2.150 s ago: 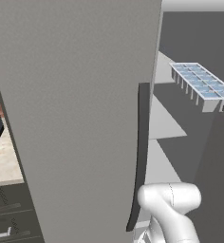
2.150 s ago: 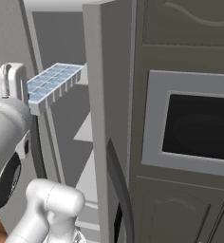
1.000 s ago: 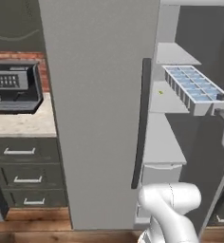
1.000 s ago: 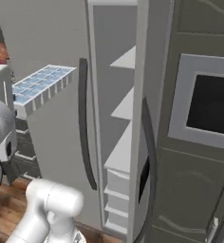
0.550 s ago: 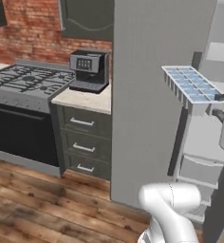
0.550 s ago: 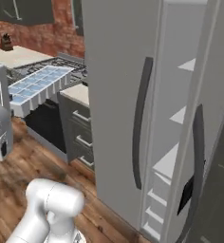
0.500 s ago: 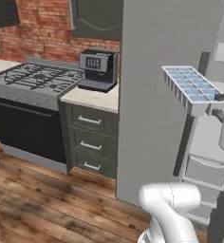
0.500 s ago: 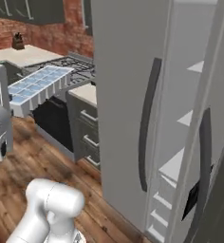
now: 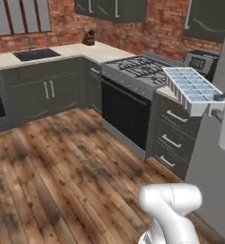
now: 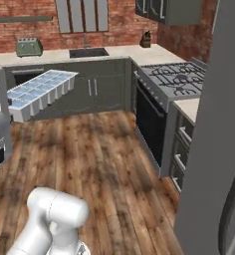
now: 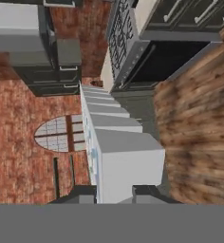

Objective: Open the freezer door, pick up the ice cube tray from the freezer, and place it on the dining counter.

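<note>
Arm raised; end effector (image 11: 115, 193) clamped on ice cube tray (image 9: 192, 88) by its end, tray level, high above wood floor (image 9: 62, 162), w/ stove (image 9: 143, 71) beyond.

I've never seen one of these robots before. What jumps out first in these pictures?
A pale blue ice cube tray hangs in mid-air above the wood floor, held level at one end by the gripper, its grid of cells facing up. Behind it stand a black gas stove and a red brick wall over dark grey cabinets. The robot's white arm bulks in the foreground.
</note>
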